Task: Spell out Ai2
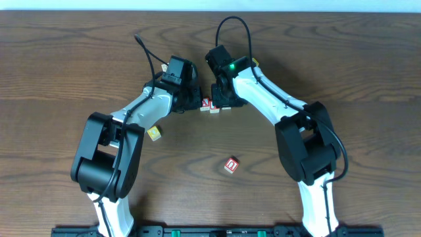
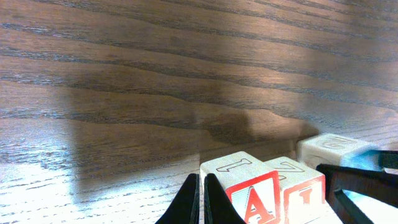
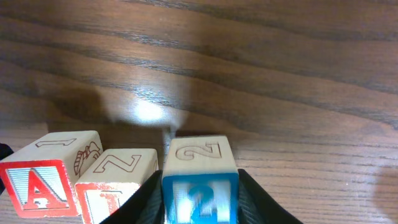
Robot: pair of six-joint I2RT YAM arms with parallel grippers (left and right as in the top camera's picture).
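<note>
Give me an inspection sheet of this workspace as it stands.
Surface: dark wood-grain table.
Job's things: A block, middle block with its letter partly hidden, and 2 block, side by side in a row.
Clutter: yellow block left of centre; red block nearer the front.
Hands: right hand partly open around 2 block; left hand straddles A block and middle block, contact unclear.
Cables: black cable loop at the far side; second black cable beside it.
Surroundings: black base rail at front edge.

Overhead top-down; both wrist views low, close, sharing A block (image 2: 252, 198)
</note>
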